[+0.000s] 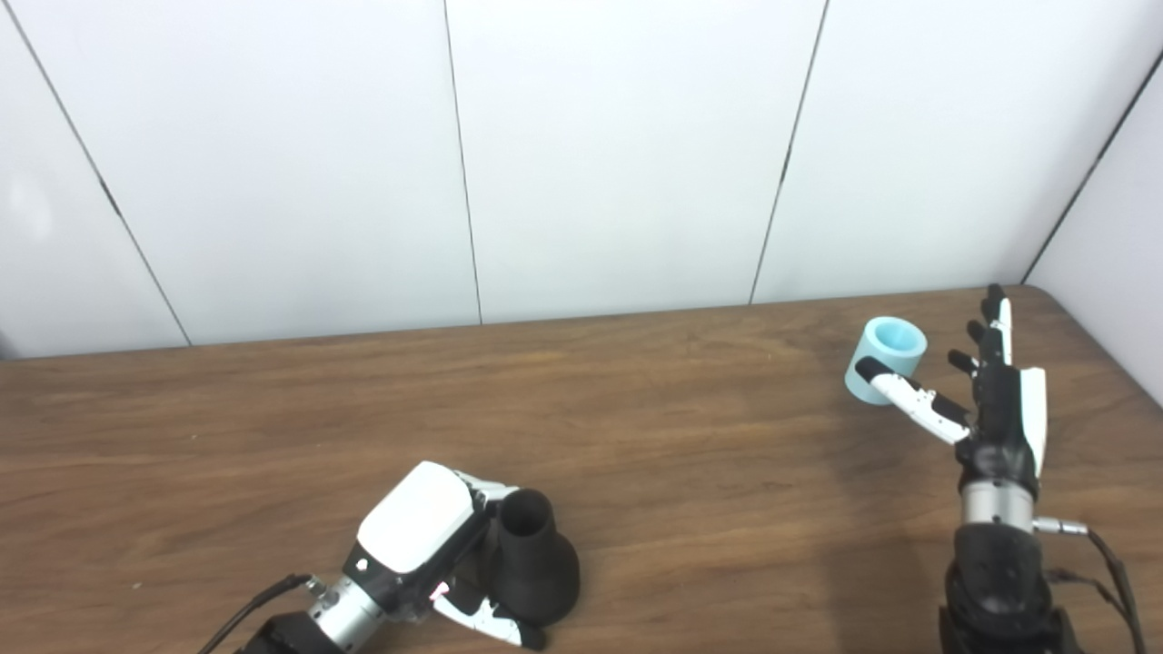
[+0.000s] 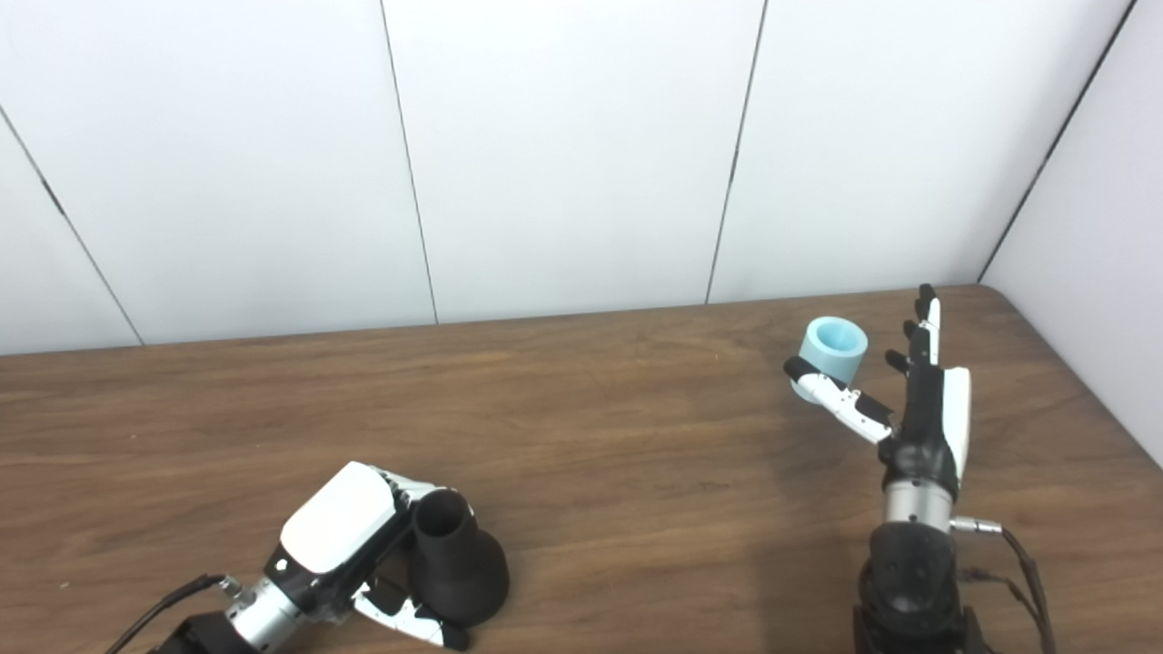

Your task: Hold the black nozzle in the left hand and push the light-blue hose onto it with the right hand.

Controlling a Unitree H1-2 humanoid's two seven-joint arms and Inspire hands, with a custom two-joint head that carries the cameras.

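Note:
The black nozzle (image 1: 538, 565) stands on the wooden table (image 1: 636, 436) near the front edge, wide base down and narrow open neck up. My left hand (image 1: 422, 536) is shut on it: fingers wrap behind the neck and the thumb lies across the base in front. Far right, the light-blue hose (image 1: 890, 356), a short thick tube, stands upright with its open end facing up. My right hand (image 1: 998, 400) stands open beside it, fingers stretched straight along its right side, thumb reaching across its near side. I cannot tell whether the thumb touches it.
White wall panels (image 1: 600, 154) rise along the table's back edge, and a side wall (image 1: 1118, 300) closes in at the far right corner. Bare wood lies between the two hands. Cables trail from both wrists at the bottom edge.

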